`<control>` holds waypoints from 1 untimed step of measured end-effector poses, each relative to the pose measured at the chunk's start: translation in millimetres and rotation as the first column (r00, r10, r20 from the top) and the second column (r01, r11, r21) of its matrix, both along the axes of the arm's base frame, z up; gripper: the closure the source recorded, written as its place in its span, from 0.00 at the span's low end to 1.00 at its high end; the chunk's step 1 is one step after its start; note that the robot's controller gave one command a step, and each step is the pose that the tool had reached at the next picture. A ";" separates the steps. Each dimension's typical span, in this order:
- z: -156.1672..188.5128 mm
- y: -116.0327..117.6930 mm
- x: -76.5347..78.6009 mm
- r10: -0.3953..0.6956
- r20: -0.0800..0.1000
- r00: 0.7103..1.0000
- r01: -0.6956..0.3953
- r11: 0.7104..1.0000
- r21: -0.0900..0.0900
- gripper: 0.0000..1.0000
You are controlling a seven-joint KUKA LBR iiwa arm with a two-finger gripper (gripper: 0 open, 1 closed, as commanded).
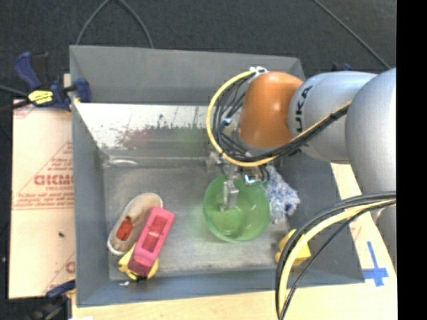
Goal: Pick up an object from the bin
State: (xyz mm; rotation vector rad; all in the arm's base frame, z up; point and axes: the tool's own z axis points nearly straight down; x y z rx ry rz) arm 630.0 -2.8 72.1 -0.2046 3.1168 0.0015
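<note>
View from above into a grey metal bin (167,82). My arm (347,119) comes in from the right, with an orange cover (267,109) at the wrist and a loop of black and yellow cables (217,112) beside it.

My gripper (231,202) points down into a see-through green bowl (248,222). The bowl stands upright on the bin floor, a little right of the middle and about midway between the front wall and the back. The tip of my gripper lies inside the rim, over the bowl's left half. I cannot tell how far my gripper is open, or whether it is touching the bowl or gripping anything.

Just right of the bowl, touching its rim, lies a crumpled blue and white cloth (281,195), partly under my wrist. Nearer the front right corner lies a small yellow thing (298,249), partly hidden by a cable; its kind is unclear.

In the front left part of the bin, well apart from the bowl, three things lie close together. A white shoe-shaped thing with a red inside (128,224) lies tilted. A pink block (152,235) leans against its right side. Another yellow thing (130,267) peeks out from under the pink block's lower end.
</note>
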 end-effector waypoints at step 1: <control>3.5 -3.0 8.1 0.023 0.000 1.000 -0.023 1.000 -0.001 1.00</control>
